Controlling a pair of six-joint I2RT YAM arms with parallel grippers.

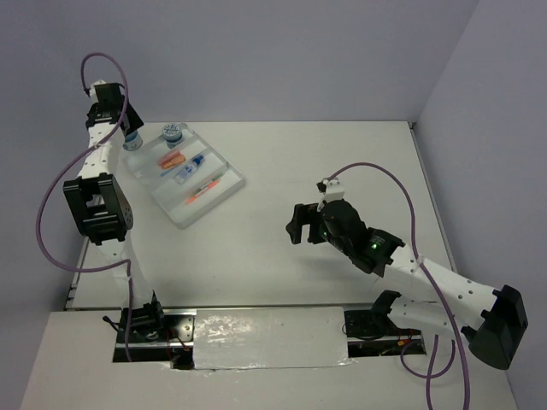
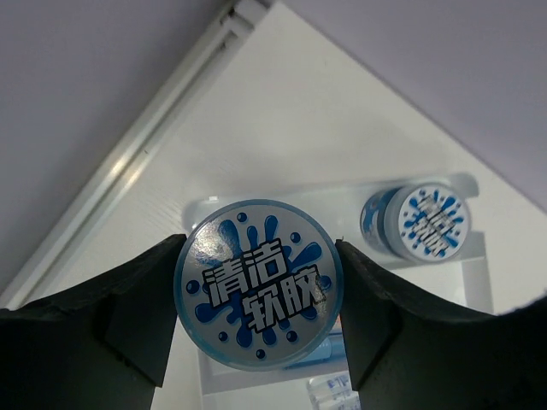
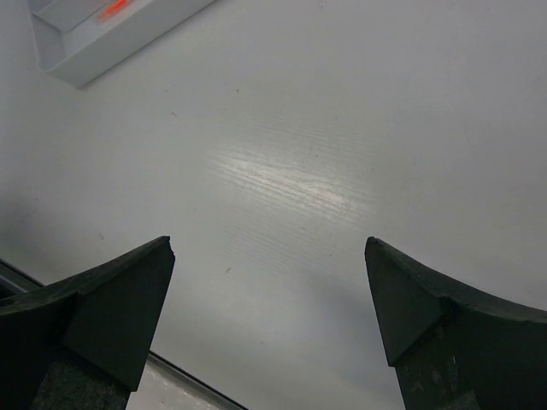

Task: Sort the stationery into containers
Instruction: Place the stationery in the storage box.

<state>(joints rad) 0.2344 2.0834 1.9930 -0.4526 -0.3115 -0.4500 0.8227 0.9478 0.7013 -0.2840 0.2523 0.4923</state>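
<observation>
left fingers (image 2: pixel 128 316): clenched on a round blue-white pot (image 2: pixel 259 284), which is gripped by its sides with the printed lid facing the wrist camera.
held pot, place: seen at the far-left end of the tray (image 1: pixel 232 181) in the top view. It appears to be over the farthest compartment, lifted clear of the tray.
second pot (image 2: pixel 416 222): standing upright in the same far compartment, at its other end, well apart from the held one.
orange pieces (image 1: pixel 171 160): lying in the next compartment; their exact shape is too small to make out.
bottle (image 1: pixel 190 168): clear with a blue cap, laid flat in the third compartment.
orange pen (image 1: pixel 205 188): laid lengthwise in the nearest compartment.
right fingers (image 3: pixel 102 307): released and spread wide, with nothing between them.
right fingers, place: held over bare tabletop (image 3: pixel 299 171), well apart from the tray. Only one tray corner is seen at the upper left of the right wrist view.
tabletop: white, and the tray is set toward its far-left part.
</observation>
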